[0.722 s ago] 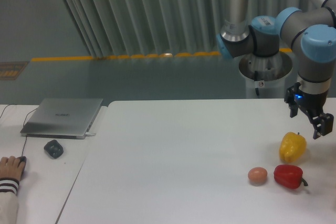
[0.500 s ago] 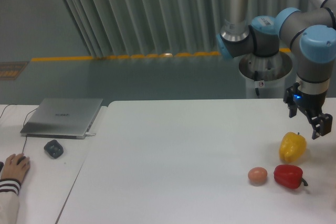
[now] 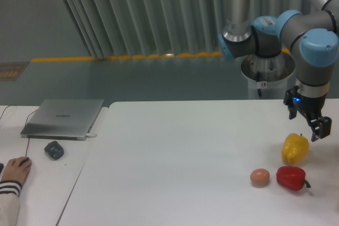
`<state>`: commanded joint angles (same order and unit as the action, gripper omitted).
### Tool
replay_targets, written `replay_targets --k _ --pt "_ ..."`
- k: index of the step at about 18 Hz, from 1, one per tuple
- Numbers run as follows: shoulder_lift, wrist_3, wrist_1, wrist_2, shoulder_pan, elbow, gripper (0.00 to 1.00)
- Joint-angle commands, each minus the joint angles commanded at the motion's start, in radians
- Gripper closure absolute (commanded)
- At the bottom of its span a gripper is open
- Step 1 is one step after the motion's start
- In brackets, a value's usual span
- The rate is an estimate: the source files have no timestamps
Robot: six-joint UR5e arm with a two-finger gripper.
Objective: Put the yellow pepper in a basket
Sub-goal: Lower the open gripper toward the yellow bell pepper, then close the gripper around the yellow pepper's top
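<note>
The yellow pepper [image 3: 295, 148] sits upright on the white table [image 3: 180, 157] near its right side, glossy, with a short stem on top. My gripper [image 3: 305, 125] hangs well above the pepper, pointing down. Its fingers are spread and nothing is between them. It is apart from the pepper. No basket is in view.
A red pepper [image 3: 291, 178] lies just in front of the yellow one, with a small tan egg-like ball [image 3: 259, 177] to its left. On a second table to the left are a closed laptop [image 3: 62, 118], a dark grey object [image 3: 54, 150] and a person's hand [image 3: 15, 170].
My gripper has shifted slightly left and down, staying open above the yellow pepper. The person's hand at the left edge has moved a little.
</note>
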<state>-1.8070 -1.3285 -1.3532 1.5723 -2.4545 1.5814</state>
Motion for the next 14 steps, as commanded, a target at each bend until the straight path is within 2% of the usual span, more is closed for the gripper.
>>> replay_targets --k 2,4,8,10,14 --pt "-0.003 0.02 0.032 0.002 0.018 0.026 0.0" --pt "-0.011 0.02 0.042 0.015 0.037 0.028 0.0" --pt "-0.069 0.023 0.043 0.15 0.124 0.011 0.0" --pt "-0.08 0.037 0.049 0.195 0.13 0.017 0.0" --pt "-0.077 0.22 0.048 0.184 0.106 0.032 0.0"
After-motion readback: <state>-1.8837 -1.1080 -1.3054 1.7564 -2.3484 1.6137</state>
